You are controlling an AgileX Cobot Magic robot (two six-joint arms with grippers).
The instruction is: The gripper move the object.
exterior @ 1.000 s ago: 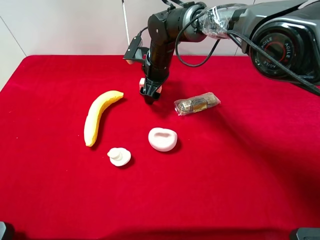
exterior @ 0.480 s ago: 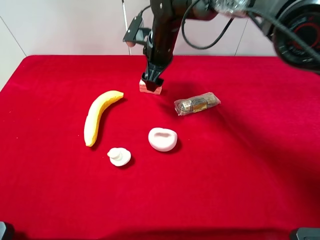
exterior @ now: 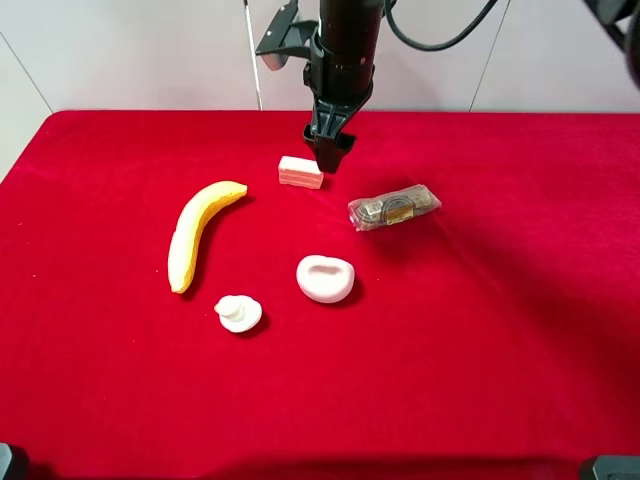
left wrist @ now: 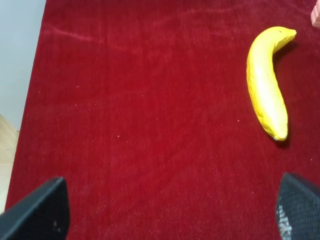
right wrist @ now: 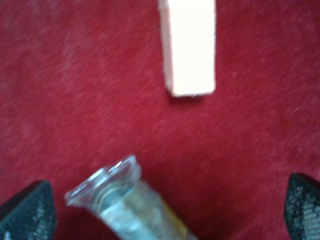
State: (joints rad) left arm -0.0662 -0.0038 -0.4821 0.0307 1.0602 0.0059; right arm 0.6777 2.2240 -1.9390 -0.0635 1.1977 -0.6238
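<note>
The object, a pale pink-and-cream block (exterior: 301, 172), lies flat on the red cloth, free of any grip. My right gripper (exterior: 329, 156) hangs just behind and to the right of it, raised off the cloth, jaws open and empty. In the right wrist view the block (right wrist: 190, 47) lies ahead of the open gripper (right wrist: 165, 210), with both dark fingertips (right wrist: 27, 210) far apart at the frame's corners. My left gripper (left wrist: 169, 210) is open and empty over bare cloth; it does not show in the exterior view.
A banana (exterior: 195, 235) lies left of the block and also shows in the left wrist view (left wrist: 267, 85). A clear-wrapped snack packet (exterior: 394, 207) lies to the right. A white bowl-like piece (exterior: 326, 278) and a small white piece (exterior: 238, 313) sit nearer the front.
The right gripper rose and shifted slightly right and back. The other objects have not moved.
</note>
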